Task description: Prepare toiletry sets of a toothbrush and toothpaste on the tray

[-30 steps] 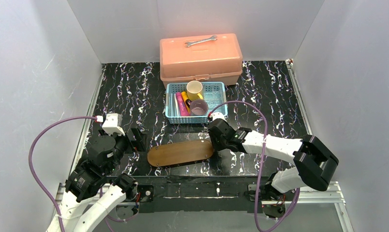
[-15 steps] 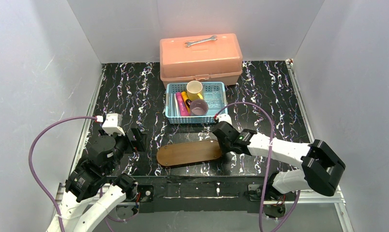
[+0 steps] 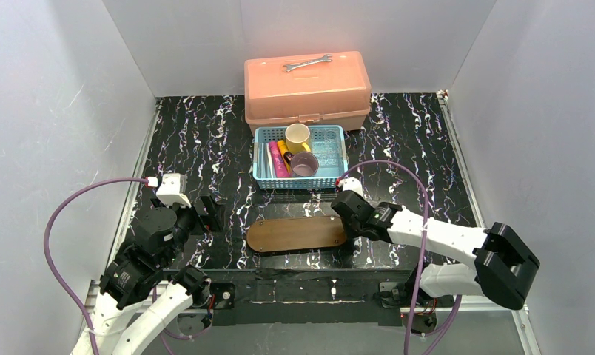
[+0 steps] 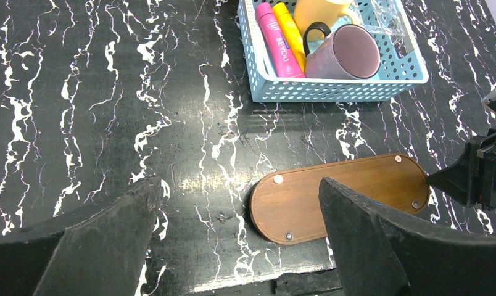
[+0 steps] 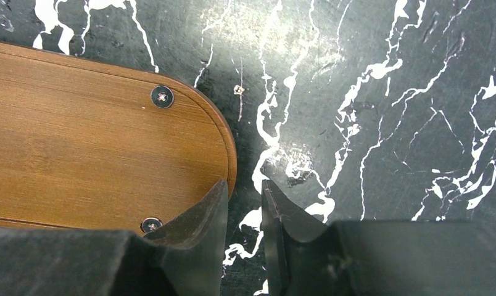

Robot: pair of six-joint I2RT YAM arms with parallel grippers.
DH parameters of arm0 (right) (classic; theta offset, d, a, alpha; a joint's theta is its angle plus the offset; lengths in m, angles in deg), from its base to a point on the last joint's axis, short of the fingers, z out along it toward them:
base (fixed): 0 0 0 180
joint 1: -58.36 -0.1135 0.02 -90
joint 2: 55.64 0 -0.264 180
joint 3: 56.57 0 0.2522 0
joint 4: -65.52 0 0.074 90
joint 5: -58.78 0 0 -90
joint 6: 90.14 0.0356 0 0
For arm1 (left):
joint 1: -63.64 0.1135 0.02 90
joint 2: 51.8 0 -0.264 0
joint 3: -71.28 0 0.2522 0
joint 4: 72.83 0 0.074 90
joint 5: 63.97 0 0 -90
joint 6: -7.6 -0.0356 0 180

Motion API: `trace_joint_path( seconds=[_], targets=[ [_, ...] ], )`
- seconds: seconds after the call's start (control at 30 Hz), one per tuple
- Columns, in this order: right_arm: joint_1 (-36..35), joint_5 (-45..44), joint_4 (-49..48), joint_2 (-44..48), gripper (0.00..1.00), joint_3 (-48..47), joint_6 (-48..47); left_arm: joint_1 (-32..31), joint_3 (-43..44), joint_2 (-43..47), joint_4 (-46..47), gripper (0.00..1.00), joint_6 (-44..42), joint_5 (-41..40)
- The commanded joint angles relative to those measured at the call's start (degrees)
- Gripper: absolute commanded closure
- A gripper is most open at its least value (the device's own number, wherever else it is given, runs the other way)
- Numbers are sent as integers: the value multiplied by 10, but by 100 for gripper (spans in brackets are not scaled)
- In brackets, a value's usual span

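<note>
The right wrist view shows the right gripper (image 5: 244, 183) with its jaws open astride the tray's right rim on the worktop (image 5: 387, 92). The left gripper (image 4: 239, 183) has its jaws wide apart and empty. The toothpaste tubes (image 4: 275, 38) lie in the basket (image 4: 332, 91), their far ends cut off in the left wrist view.

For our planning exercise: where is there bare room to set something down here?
Bare table lies left of the basket and box, and right of them. The tray is bare, apart from the right gripper at its end. The basket is packed.

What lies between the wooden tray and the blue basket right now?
Nothing: between tray and basket the black marbled table is bare, clearest in the left wrist view.
</note>
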Motion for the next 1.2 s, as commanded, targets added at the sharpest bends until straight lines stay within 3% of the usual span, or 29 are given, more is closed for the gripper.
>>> trace_joint_path(
  seconds=[0.0, 0.2, 0.43, 0.77, 1.17],
  targets=[
    [-1, -17, 34, 16, 66, 10, 11, -2, -3, -1, -5, 1, 3, -5],
    [0, -17, 41, 40, 65, -25, 4, -2, -3, -2, -5, 1, 3, -2],
    [1, -41, 53, 42, 55, -114, -36, -2, -3, -1, -5, 1, 3, 0],
    [13, -69, 9, 17, 49, -209, -57, -2, -3, -8, -5, 1, 6, 5],
    [16, 39, -39, -105, 46, -345, -110, -2, -3, -18, -6, 1, 8, 15]
  ],
)
